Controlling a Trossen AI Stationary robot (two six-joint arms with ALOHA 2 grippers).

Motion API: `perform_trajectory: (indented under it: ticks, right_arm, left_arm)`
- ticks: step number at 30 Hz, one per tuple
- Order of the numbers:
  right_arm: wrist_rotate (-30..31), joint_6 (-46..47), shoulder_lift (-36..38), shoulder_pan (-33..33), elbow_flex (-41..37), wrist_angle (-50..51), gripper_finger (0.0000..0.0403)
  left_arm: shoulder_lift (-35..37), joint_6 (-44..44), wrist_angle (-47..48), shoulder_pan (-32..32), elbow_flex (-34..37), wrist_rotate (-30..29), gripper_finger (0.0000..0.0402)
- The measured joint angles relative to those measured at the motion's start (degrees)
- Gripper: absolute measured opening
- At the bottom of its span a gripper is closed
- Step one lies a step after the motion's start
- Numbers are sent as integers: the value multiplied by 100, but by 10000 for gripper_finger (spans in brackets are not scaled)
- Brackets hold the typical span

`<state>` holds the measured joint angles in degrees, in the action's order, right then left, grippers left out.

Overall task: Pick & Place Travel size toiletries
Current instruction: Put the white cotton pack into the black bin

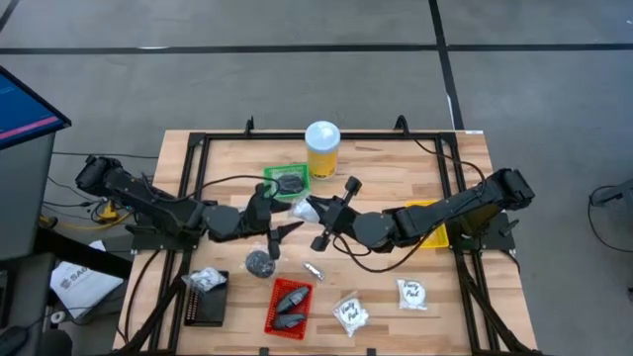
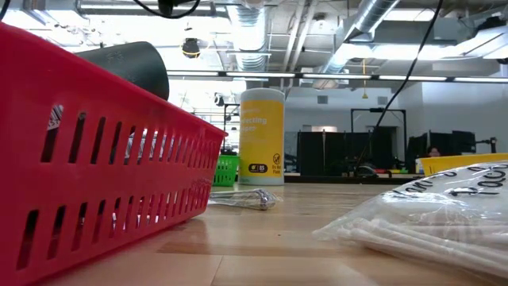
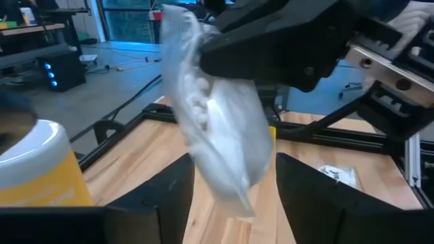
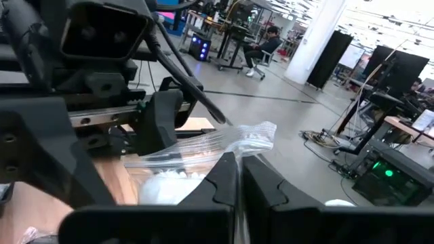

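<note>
A clear plastic bag of white pieces [image 3: 217, 135], one of the travel size toiletries, hangs above the middle of the table [image 1: 302, 208]. My right gripper [image 4: 237, 177] [image 1: 318, 211] reaches in from the table's right and is shut on the bag. My left gripper [image 3: 234, 163] [image 1: 280, 218] comes from the left and is open. Its two fingers stand on either side of the bag's lower end, and I see no touch. A dark puck [image 1: 261, 261] and a silvery tube [image 1: 314, 269] lie on the table below. My right gripper pinches the bag's clear, crinkled end [image 4: 234, 141] between its two shut fingers. The fingers come nearly level from the table's right. The bag's filled part [image 3: 224, 156] hangs slanting below the fingers, clear of the table.
A tall yellow jar with a white lid [image 1: 322, 148] stands at the back, with a green tray [image 1: 287, 181] beside it. A red tray [image 1: 290, 307], a black tray [image 1: 205, 297] and two white sachets [image 1: 350, 312] [image 1: 411, 294] lie near the front. A yellow tray [image 1: 435, 222] sits under my right arm.
</note>
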<state>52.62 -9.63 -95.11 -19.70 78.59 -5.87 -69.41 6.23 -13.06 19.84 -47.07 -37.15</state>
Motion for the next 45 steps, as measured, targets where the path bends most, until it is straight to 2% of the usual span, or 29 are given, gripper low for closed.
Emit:
perform_trajectory:
  ticks: [5, 13, 15, 30, 33, 40, 45]
  right_arm:
    - [-1, 2, 0, -4, 0, 18, 0]
    - [-8, 13, 0, -4, 0, 98, 4]
    - [-9, 17, 0, -4, 0, 110, 12]
    - [-26, 1, 0, -11, 0, 610, 60]
    - [-26, 18, 0, -15, 0, 741, 69]
    - [-25, 63, -2, -20, -2, 909, 95]
    - [-26, 66, -2, -52, -2, 977, 107]
  left_arm:
    - [0, 1, 0, -38, 0, 1, 161]
    - [0, -1, 11, -34, 0, 1, 30]
    - [0, -23, 12, -34, 0, 1, 10]
    - [12, 75, 694, 105, 0, -7, 4]
    - [161, 315, 1119, 246, 0, -4, 4]
    - [841, 1253, 2942, 707, 0, 8, 3]
    - [1279, 1907, 3933, 1096, 0, 371, 3]
